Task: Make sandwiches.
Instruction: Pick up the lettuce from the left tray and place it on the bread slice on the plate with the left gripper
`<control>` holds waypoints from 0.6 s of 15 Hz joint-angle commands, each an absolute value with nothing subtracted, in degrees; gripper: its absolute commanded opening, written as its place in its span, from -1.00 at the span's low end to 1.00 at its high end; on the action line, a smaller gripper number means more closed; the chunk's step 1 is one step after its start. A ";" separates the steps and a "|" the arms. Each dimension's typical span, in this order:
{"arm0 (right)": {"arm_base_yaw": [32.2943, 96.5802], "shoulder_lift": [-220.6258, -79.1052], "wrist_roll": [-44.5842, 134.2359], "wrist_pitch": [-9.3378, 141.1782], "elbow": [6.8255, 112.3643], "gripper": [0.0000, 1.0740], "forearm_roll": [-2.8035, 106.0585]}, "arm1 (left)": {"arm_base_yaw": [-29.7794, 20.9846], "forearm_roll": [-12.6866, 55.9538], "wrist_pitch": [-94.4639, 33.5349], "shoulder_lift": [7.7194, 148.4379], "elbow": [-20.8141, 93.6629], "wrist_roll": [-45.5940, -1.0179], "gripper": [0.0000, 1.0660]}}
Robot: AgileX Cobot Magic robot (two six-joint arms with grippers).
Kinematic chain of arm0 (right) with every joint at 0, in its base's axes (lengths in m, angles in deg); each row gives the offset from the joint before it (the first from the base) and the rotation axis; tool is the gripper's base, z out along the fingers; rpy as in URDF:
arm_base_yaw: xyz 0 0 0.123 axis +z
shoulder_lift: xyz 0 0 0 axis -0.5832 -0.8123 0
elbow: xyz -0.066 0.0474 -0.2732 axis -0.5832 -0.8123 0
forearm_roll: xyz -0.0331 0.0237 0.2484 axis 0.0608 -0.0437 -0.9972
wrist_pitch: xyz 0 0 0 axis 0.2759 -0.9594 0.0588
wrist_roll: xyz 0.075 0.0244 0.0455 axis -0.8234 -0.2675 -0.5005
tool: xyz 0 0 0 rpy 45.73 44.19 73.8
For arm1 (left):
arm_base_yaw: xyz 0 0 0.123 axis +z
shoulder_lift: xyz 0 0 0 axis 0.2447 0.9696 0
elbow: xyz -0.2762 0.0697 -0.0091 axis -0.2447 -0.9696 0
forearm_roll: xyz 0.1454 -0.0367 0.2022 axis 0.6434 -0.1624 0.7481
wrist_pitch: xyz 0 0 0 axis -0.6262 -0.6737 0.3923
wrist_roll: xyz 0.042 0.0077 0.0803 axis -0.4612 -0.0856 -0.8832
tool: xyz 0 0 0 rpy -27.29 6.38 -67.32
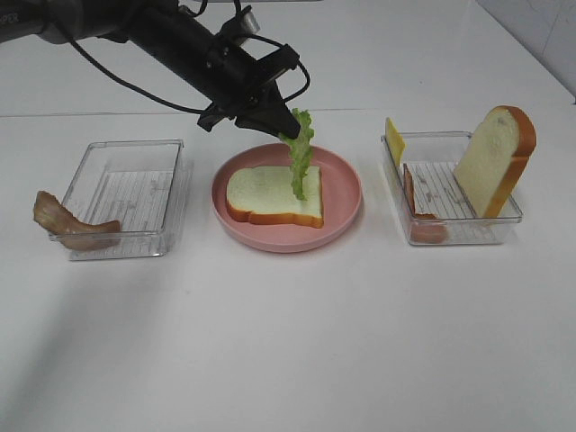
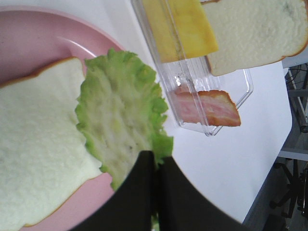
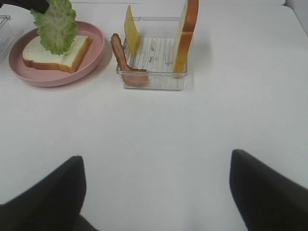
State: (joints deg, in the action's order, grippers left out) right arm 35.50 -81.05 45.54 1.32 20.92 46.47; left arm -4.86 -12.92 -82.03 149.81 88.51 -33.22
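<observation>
Two clear trays flank a pink plate (image 1: 346, 211). The right tray (image 1: 450, 229), nearer the table's right edge, holds an upright bread slice (image 1: 495, 157), cheese (image 1: 394, 141) and a bacon strip (image 1: 418, 211). A second bacon strip (image 1: 67, 225) drapes over the left tray's (image 1: 135, 189) wall. On the plate lies a flat bread slice (image 1: 261, 193); above it the left pincer (image 1: 290, 121) grips hanging lettuce (image 1: 300, 157). The right pincer (image 3: 156, 192) gapes wide.

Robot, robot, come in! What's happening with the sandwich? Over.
Left gripper shut on lettuce, over bread slice on plate. Right gripper open, empty. Nothing blocking.
</observation>
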 commanded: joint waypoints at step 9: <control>35.16 -80.37 45.83 1.83 20.75 0.45 46.13 | -4.86 1.29 -83.41 151.19 88.74 -29.44 -1.00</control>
